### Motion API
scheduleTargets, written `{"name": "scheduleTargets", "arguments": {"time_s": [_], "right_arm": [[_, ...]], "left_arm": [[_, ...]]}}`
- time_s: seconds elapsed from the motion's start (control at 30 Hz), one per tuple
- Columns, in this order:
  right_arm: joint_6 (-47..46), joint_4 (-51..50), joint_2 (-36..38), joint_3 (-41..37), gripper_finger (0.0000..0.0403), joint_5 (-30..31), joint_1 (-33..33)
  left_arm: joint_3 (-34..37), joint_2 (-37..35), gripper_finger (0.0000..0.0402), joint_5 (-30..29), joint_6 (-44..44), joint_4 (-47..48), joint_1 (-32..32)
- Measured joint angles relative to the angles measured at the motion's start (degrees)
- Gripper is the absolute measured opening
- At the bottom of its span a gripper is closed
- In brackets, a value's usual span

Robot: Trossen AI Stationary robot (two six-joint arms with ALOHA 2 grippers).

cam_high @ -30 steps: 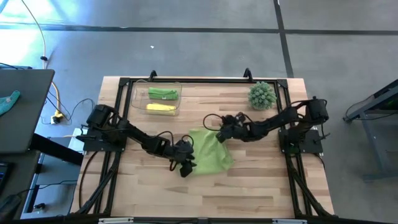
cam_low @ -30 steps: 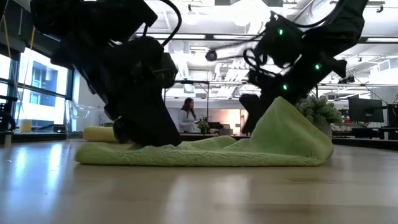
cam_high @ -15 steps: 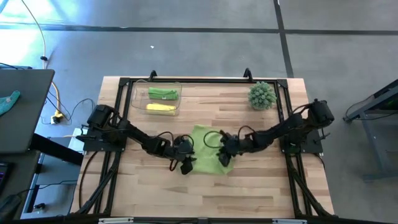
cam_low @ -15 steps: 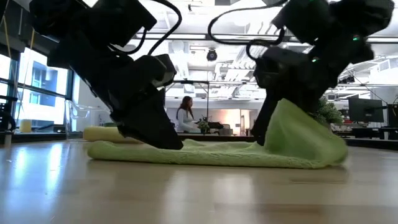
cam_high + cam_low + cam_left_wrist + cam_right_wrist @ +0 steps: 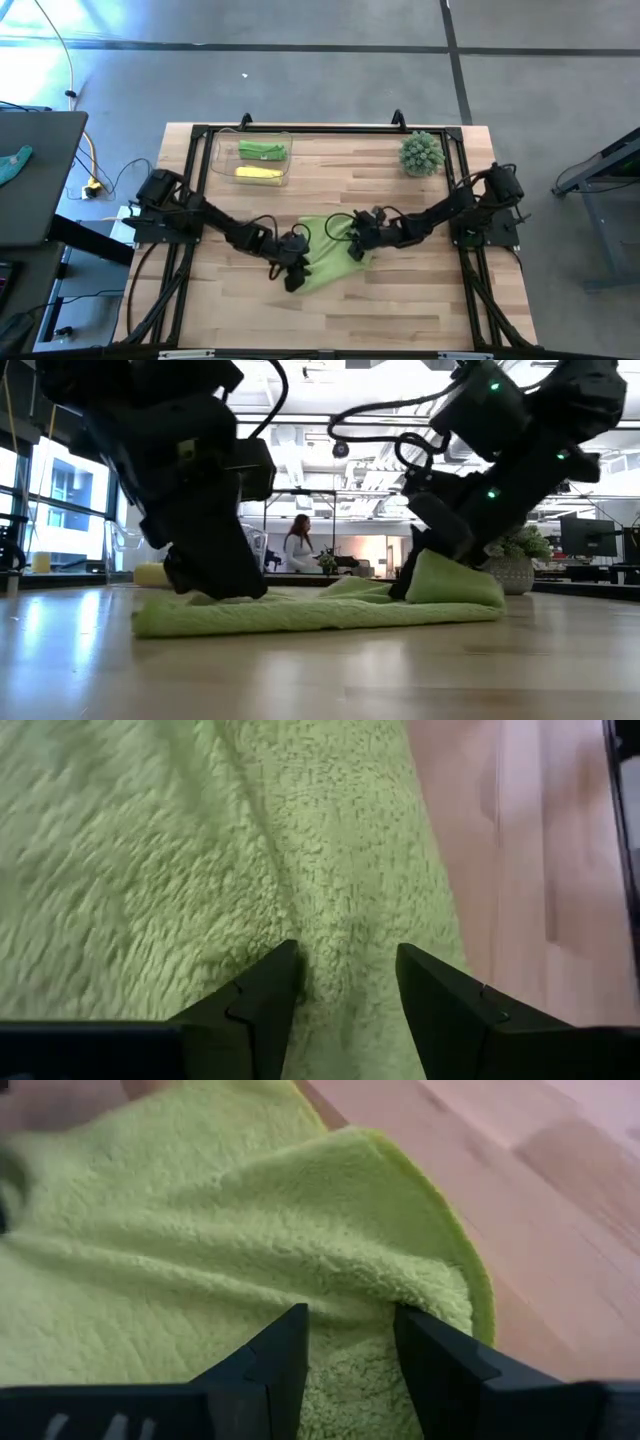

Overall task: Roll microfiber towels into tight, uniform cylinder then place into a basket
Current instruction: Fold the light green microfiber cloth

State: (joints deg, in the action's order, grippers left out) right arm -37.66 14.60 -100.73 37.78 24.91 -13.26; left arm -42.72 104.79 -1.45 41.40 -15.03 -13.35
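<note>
My table (image 5: 420, 300) is pale wood with a black frame (image 5: 300, 130) along its edges. A spiky green plant (image 5: 421, 154) stands at my far right corner. Off the left side I note a dark desk (image 5: 40, 180) and a yellow cable (image 5: 92, 160). A person (image 5: 299, 546) sits far behind.

Light green towel (image 5: 325, 262) lies folded mid-table (two rolls (image 5: 260, 161) in basket (image 5: 222, 165)).

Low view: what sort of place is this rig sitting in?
Probably an open-plan lab or office, not a home. Behind the wooden table a person sits at a desk, a monitor stands at the right, and the ceiling shows bare ducts and strip lights.
</note>
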Motion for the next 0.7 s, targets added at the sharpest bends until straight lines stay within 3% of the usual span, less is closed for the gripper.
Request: {"name": "scheduleTargets", "arguments": {"time_s": [0.2, 0.4, 0.5, 0.7], "right_arm": [[4.7, 6.4, 0.4, 0.0, 0.0144, -9.9, 0.3], [8.1, 4.2, 0.4, 0.0, 0.0144, -10.3, -3.3], [9.4, 2.8, 0.4, 0.0, 0.0144, -9.6, -4.8], [9.4, 1.4, 0.3, 0.0, 0.0144, -8.6, -7.2]], "left_arm": [[0.4, -3.9, 0.0163, -8.9, -9.7, 2.7, -0.3], [0.3, -6.7, 0.0163, -22.8, -24.3, 2.7, 0.7], [0.2, -6.3, 0.0163, -28.4, -27.1, 5.0, 2.6], [0.0, -4.1, 0.0163, -24.6, -19.1, 17.1, 7.0]]}}
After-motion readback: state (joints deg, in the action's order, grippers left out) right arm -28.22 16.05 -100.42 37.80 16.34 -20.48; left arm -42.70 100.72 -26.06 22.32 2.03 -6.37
